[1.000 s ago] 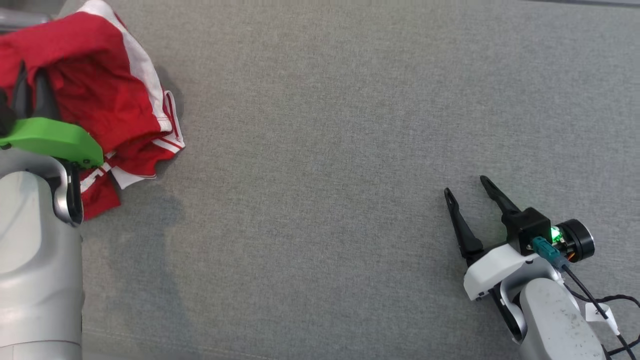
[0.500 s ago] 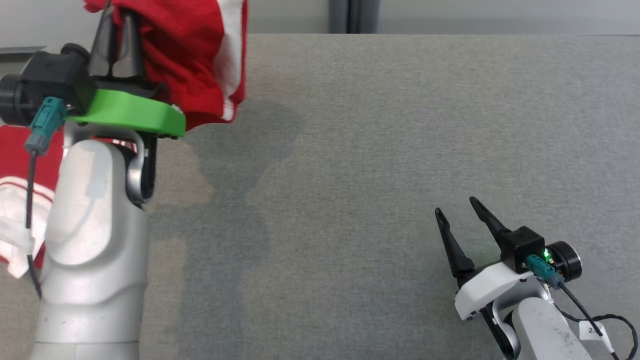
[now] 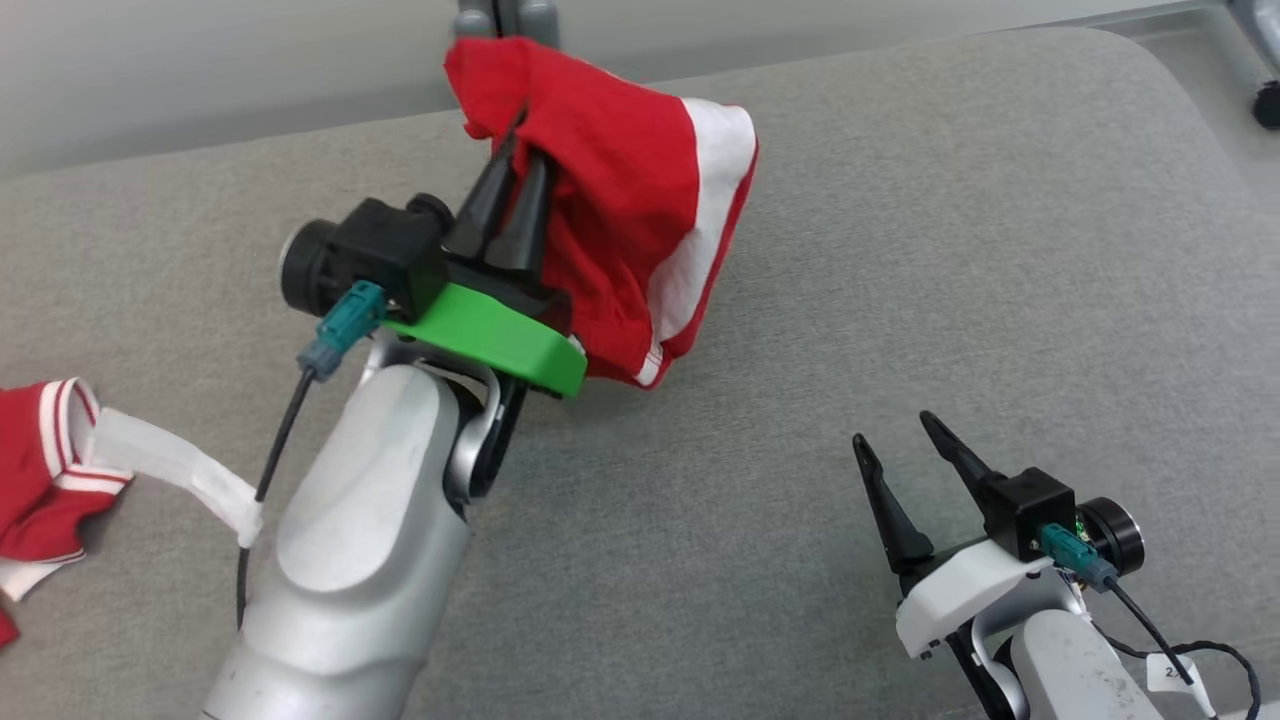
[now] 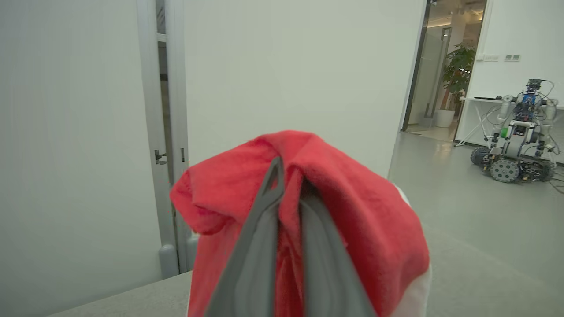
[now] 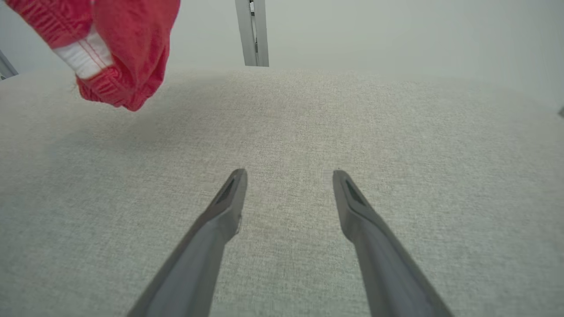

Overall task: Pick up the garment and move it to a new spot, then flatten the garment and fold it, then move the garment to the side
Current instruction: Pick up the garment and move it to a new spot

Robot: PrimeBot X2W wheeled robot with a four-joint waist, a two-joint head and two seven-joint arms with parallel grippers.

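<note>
The garment [image 3: 620,200], red with a white band, is held up by the left gripper [image 3: 530,140], whose two fingers are pressed together on a fold of the cloth near its top. The greater part hangs from the fingers above the far middle of the grey surface [image 3: 900,250]. In the right wrist view its lowest hem is seen clear of that surface. At the left edge of the head view a further piece of red and white cloth [image 3: 40,470] lies on the surface. Whether it is joined to the held garment cannot be told, since the left arm hides the space between. The right gripper [image 3: 892,428] is seen low at the near right, its fingers spread wide and holding nothing.

The step in hand is judged to be the carrying of the garment to a new spot. It should be carried high enough that no hem is dragged, and brought toward the open middle, where room is left for flattening. It should be lowered slowly, so that the hanging part is laid out away from the fingers and not piled under them. The fingers should be opened only when the cloth is borne by the surface. If the piece at the left is attached, a pull is to be expected, so the move should be made gently.
</note>
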